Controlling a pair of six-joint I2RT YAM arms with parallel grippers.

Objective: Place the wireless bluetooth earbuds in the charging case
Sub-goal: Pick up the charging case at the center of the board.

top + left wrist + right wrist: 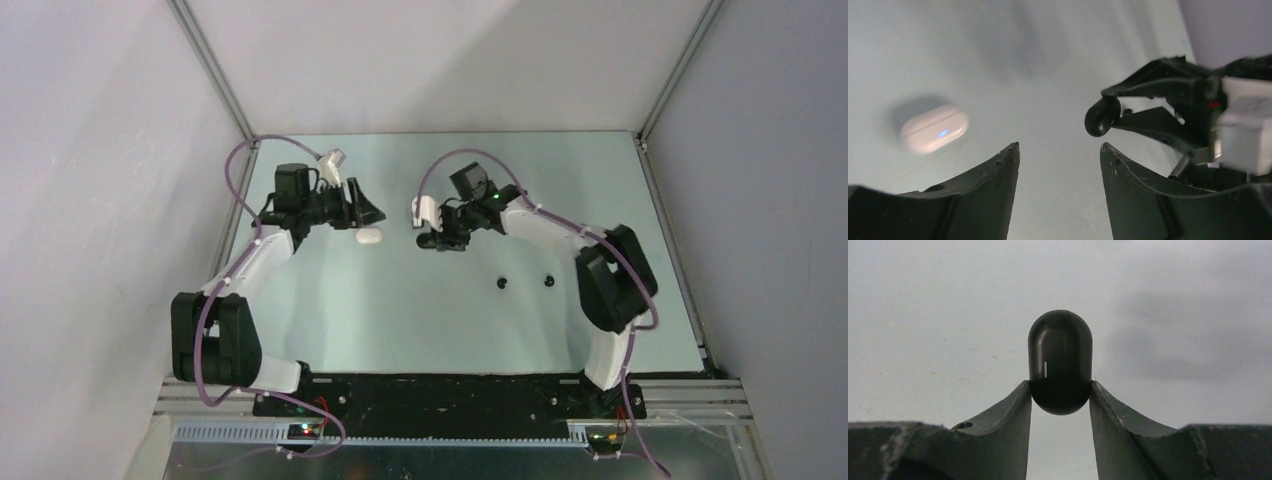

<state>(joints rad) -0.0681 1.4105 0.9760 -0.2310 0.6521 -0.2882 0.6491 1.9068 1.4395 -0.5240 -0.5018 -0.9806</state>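
Note:
My right gripper [1060, 387] is shut on a black pill-shaped charging case [1060, 360], closed, held by its lower end above the table. From the left wrist this case [1102, 116] shows at the tips of my right gripper [1115, 112]. A white charging case [934, 129], closed with a blue light on its front, lies on the table [368, 237]. My left gripper [1059, 146] is open and empty, just behind it [368, 214]. Two black earbuds [502, 283] [548, 279] lie on the table, right of centre. No white earbuds show.
The pale green table [400, 320] is boxed in by white walls with metal corner rails [215, 75]. My right gripper [432, 243] hangs mid-table, a short gap to the right of the white case. Both arms' elbows stand near the side edges.

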